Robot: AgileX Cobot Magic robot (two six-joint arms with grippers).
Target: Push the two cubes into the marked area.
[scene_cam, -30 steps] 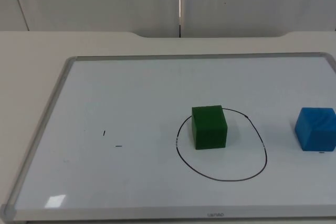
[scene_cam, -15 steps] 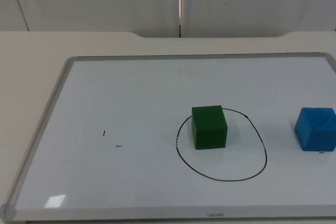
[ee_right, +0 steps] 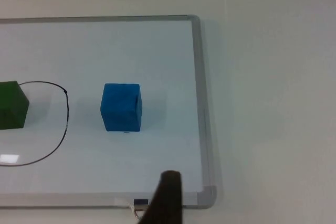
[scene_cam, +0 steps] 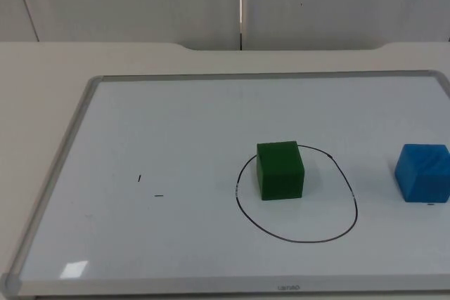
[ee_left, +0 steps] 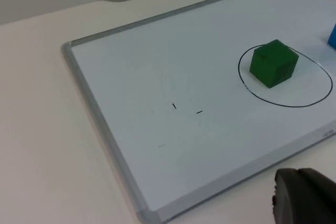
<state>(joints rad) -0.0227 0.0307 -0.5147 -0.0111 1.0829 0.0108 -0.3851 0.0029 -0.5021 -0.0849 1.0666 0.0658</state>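
1 green block (scene_cam: 280,170) sits inside the black ring (scene_cam: 297,238); the blue block (scene_cam: 422,172) waits well outside it on the white board (scene_cam: 176,124). I cannot tell if either hand is clenched. A push off-centre could spin blue past the ring.

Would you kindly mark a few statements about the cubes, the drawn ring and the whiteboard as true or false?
1. The green cube sits inside the drawn ring. True.
2. The blue cube is also inside the ring. False: it stands outside, toward the board's right edge.
3. Both cubes rest on the whiteboard. True.
4. The two cubes touch. False: bare board lies between them.
5. A claw is pressing against the blue cube. False: nothing touches it.
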